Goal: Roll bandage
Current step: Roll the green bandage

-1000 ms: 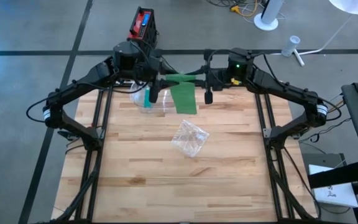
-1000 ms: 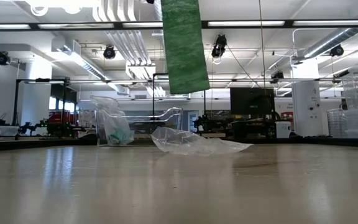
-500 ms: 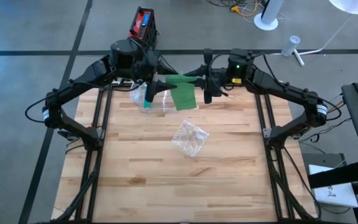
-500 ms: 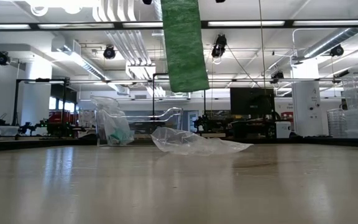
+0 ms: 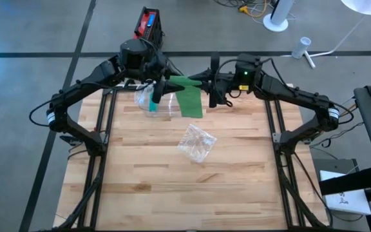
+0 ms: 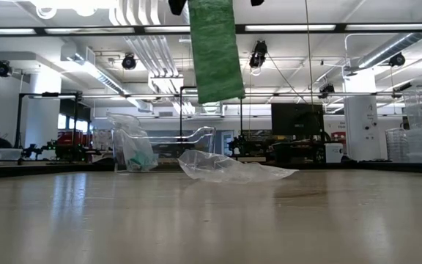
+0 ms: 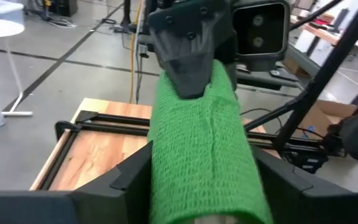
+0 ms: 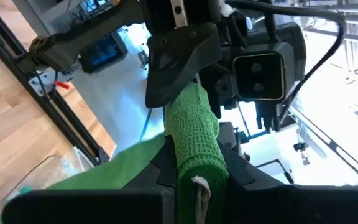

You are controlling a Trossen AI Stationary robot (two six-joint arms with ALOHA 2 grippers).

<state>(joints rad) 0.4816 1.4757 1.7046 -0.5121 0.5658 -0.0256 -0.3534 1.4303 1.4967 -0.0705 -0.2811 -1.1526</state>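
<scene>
Now left tool (image 5: 167, 82) re-gripping: jaws opened a moment ago, closing back partway around green woven bandage roll (image 5: 184, 82), held aloft at tabletop (image 5: 172, 180) 12 o'clock. Right tool (image 5: 206, 81) pinches roll's far end. Hanging tail (image 6: 215, 51) slightly shorter; rolling progressing.

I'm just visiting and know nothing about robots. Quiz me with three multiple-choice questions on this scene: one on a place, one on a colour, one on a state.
1. Where is the bandage?
A. flat on the table
B. in the air between the two grippers
C. on the floor

2. What colour is it?
A. green
B. white
C. red

3. How does its loose end hang?
A. coiled on the wood
B. knotted
C. straight down, clear of the table

Answers:
1 B, the left gripper and right gripper meet at it above the table.
2 A, green in every view.
3 C, the low view shows a gap under it.
</scene>
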